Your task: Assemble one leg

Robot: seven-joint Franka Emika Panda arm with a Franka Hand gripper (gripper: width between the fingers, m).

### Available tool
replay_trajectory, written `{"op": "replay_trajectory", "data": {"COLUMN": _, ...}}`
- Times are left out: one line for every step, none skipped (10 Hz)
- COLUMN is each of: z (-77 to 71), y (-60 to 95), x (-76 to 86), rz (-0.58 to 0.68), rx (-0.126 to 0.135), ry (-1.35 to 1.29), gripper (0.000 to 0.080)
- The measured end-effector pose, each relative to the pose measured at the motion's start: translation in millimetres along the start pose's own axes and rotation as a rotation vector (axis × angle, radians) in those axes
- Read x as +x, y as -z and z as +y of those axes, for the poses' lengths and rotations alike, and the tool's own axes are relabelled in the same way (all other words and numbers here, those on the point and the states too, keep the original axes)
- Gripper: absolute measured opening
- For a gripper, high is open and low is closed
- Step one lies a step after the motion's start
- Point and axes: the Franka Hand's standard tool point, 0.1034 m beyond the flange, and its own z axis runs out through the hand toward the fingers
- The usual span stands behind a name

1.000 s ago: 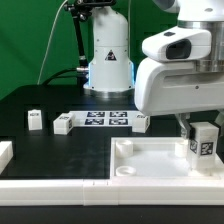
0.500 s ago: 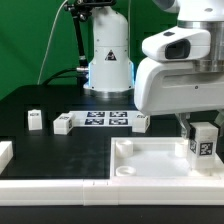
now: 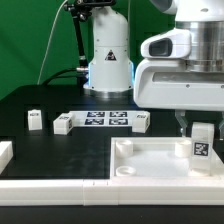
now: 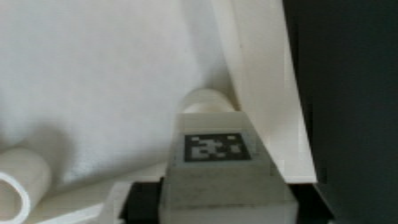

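Note:
My gripper is shut on a white stubby leg with a black-and-white tag on its side. It holds the leg upright over the right corner of the large white square tray-like piece. In the wrist view the leg sits between my dark fingers, its tip close to the piece's raised rim. Three more legs lie on the black table: one at the exterior view's left, one and another at the two ends of the marker board.
The marker board lies flat at mid table. A white robot base stands behind it. White rails run along the table's front edge, with a white block at the exterior view's left.
My gripper with the leg has turned a little in place, still over the tray-like piece's corner.

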Motion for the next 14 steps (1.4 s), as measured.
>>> {"op": "replay_trajectory", "data": {"z": -0.1, "y": 0.0, "x": 0.2, "rz": 0.0, "rx": 0.008, "ry": -0.14, "gripper": 0.029}}
{"op": "replay_trajectory", "data": {"z": 0.4, "y": -0.6, "x": 0.5, "rz": 0.004, "rx": 0.014, "ry": -0.25, "gripper": 0.029}}
{"op": "replay_trajectory", "data": {"z": 0.3, "y": -0.6, "x": 0.3, "rz": 0.001, "rx": 0.021, "ry": -0.365, "gripper": 0.029}}
{"op": "replay_trajectory", "data": {"z": -0.1, "y": -0.5, "x": 0.5, "rz": 0.002, "rx": 0.023, "ry": -0.477, "gripper": 0.029}}
{"op": "replay_trajectory", "data": {"z": 0.4, "y": -0.9, "x": 1.0, "rz": -0.004, "rx": 0.028, "ry": -0.579, "gripper": 0.029}}
{"op": "replay_trajectory", "data": {"z": 0.2, "y": -0.9, "x": 1.2, "rz": -0.013, "rx": 0.031, "ry": -0.645, "gripper": 0.029}}
{"op": "replay_trajectory", "data": {"z": 0.4, "y": -1.0, "x": 1.5, "rz": -0.015, "rx": 0.033, "ry": -0.728, "gripper": 0.029}}
{"op": "replay_trajectory", "data": {"z": 0.3, "y": -1.0, "x": 1.4, "rz": -0.015, "rx": 0.032, "ry": -0.725, "gripper": 0.0311}}
{"op": "replay_trajectory", "data": {"z": 0.0, "y": -1.1, "x": 1.1, "rz": -0.015, "rx": 0.033, "ry": -0.696, "gripper": 0.0311}}
{"op": "replay_trajectory", "data": {"z": 0.0, "y": -1.2, "x": 1.0, "rz": -0.014, "rx": 0.033, "ry": -0.659, "gripper": 0.049}}
{"op": "replay_trajectory", "data": {"z": -0.4, "y": -0.5, "x": 1.1, "rz": -0.015, "rx": 0.031, "ry": -0.643, "gripper": 0.0616}}
{"op": "replay_trajectory", "data": {"z": -0.1, "y": -0.7, "x": 0.8, "rz": -0.015, "rx": 0.029, "ry": -0.553, "gripper": 0.0616}}
{"op": "replay_trajectory", "data": {"z": -0.2, "y": -0.6, "x": 0.5, "rz": -0.014, "rx": 0.027, "ry": -0.446, "gripper": 0.0642}}
{"op": "replay_trajectory", "data": {"z": -0.7, "y": 0.6, "x": 1.4, "rz": -0.018, "rx": 0.022, "ry": -0.27, "gripper": 0.0648}}
